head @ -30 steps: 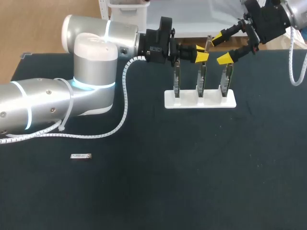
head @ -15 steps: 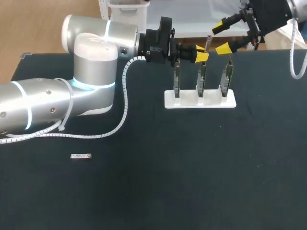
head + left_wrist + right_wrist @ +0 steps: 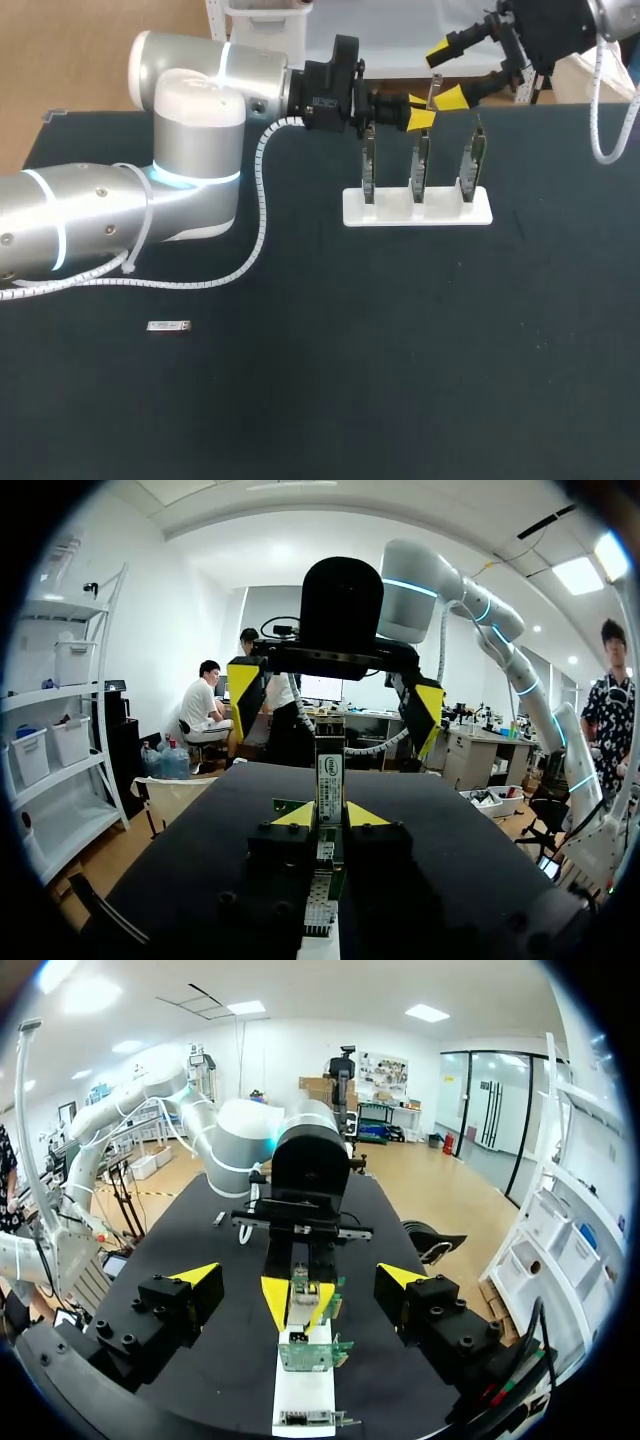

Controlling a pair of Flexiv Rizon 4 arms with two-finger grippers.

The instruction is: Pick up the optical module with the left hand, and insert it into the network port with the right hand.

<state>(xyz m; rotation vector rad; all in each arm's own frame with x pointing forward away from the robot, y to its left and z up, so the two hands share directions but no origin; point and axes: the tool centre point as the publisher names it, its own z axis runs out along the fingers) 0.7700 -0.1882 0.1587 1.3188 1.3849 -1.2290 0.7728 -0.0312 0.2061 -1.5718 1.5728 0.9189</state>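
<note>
My left gripper [image 3: 420, 114] is over the white rack's middle card, shut on a slim silver optical module [image 3: 433, 89] that sticks out past its yellow tips. In the left wrist view the module [image 3: 329, 778] stands between the fingers of the left gripper [image 3: 330, 816]. My right gripper [image 3: 449, 72] hangs open just beyond the module at the table's far edge, one finger on each side of it, not touching. The right wrist view shows the right gripper [image 3: 298, 1278] wide open, facing the left gripper's tips [image 3: 276, 1302] and the module [image 3: 300, 1282].
The white rack [image 3: 417, 207] holds three upright green network cards [image 3: 470, 165] at the back middle. A second small module [image 3: 168, 326] lies on the dark table at the front left. My left arm [image 3: 190, 150] spans the back left.
My right gripper has risen and drawn back from the rack, shifting slightly left, still wide open. The left arm and its module have not moved.
</note>
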